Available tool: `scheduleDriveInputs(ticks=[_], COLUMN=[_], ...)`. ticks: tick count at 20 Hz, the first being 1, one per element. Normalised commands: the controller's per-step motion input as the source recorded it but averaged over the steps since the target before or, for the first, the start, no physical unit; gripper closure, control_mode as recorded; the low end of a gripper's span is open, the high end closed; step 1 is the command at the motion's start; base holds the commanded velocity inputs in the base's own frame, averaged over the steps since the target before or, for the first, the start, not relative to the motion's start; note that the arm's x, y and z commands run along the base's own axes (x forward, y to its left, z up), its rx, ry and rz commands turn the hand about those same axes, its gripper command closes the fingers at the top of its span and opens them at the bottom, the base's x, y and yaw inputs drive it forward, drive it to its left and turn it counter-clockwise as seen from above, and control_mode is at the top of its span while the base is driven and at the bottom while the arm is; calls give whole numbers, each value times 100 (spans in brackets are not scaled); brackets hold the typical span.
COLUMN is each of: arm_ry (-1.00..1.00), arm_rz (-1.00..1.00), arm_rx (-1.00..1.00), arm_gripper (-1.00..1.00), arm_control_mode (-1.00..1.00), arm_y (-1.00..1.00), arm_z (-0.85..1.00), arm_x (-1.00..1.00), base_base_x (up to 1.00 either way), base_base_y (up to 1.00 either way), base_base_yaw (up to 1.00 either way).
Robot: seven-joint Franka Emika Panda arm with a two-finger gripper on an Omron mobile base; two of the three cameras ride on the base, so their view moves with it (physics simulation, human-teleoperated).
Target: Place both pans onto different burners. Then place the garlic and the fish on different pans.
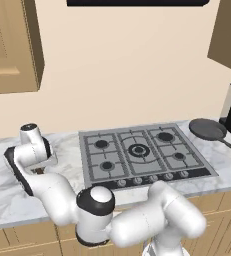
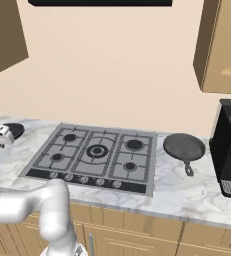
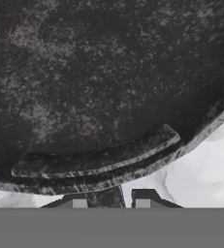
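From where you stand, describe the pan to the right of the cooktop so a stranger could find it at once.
Start at the grey steel cooktop set in the marble counter. Just past its right edge, before the black appliance, lies a round dark grey pan. Its short grey handle, pointing toward the counter's front, sets it apart from the burners.

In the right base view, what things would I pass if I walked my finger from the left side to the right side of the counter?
Black pan → cooktop → grey pan → black coffee machine.
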Motion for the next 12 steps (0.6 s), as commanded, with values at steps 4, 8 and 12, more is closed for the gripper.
scheduleDriveInputs(ticks=[4, 8, 12], arm_ry=[0, 0, -3], arm_rz=[-3, -5, -5], arm_rx=[2, 1, 0], arm_gripper=[100, 100, 100], arm_control_mode=[-100, -100, -100], arm_y=[-39, -42, -39], arm_z=[23, 28, 29], arm_x=[-15, -16, -20], base_base_x=[0, 0, 0], base_base_y=[0, 0, 0], base_base_yaw=[0, 0, 0])
